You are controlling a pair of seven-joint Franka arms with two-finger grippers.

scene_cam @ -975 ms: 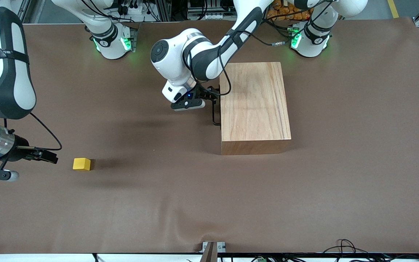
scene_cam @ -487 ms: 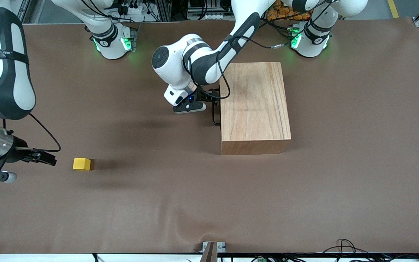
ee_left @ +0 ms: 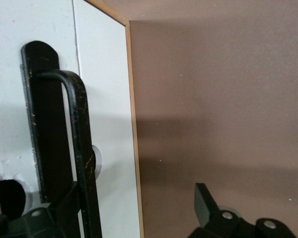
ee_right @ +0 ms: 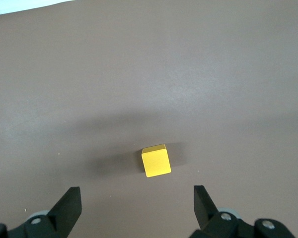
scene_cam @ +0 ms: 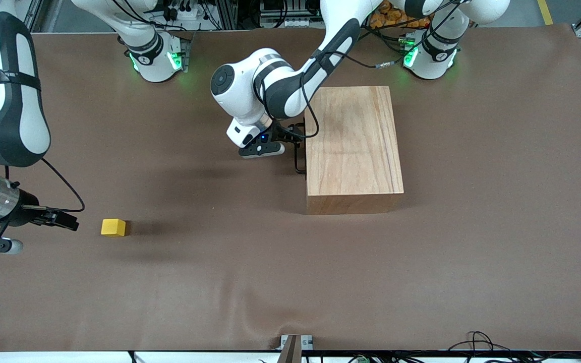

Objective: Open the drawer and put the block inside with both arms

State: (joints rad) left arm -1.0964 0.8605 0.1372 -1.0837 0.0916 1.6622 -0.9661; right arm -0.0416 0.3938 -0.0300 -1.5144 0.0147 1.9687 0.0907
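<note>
The wooden box (scene_cam: 353,146) stands mid-table with its drawer shut. Only the black wire handle (scene_cam: 298,154) shows on the side facing the right arm's end. My left gripper (scene_cam: 294,135) is at that handle, open. In the left wrist view the white drawer front (ee_left: 107,99) and the handle (ee_left: 80,144) fill one side. The handle bar lies between the fingers of the left gripper (ee_left: 137,198), close to one of them. The yellow block (scene_cam: 113,227) lies on the mat near the right arm's end. My right gripper (scene_cam: 66,220) is open beside it. In the right wrist view the block (ee_right: 156,160) sits just ahead of the open right gripper (ee_right: 136,196).
The brown mat (scene_cam: 290,282) covers the table, with a wrinkle near the edge closest to the front camera. Both arm bases (scene_cam: 157,60) stand along the edge farthest from that camera. A small bracket (scene_cam: 294,344) sits at the nearest edge.
My left gripper has edged closer to the drawer handle and then held still. My right gripper has barely shifted. The block and the box have not moved.
</note>
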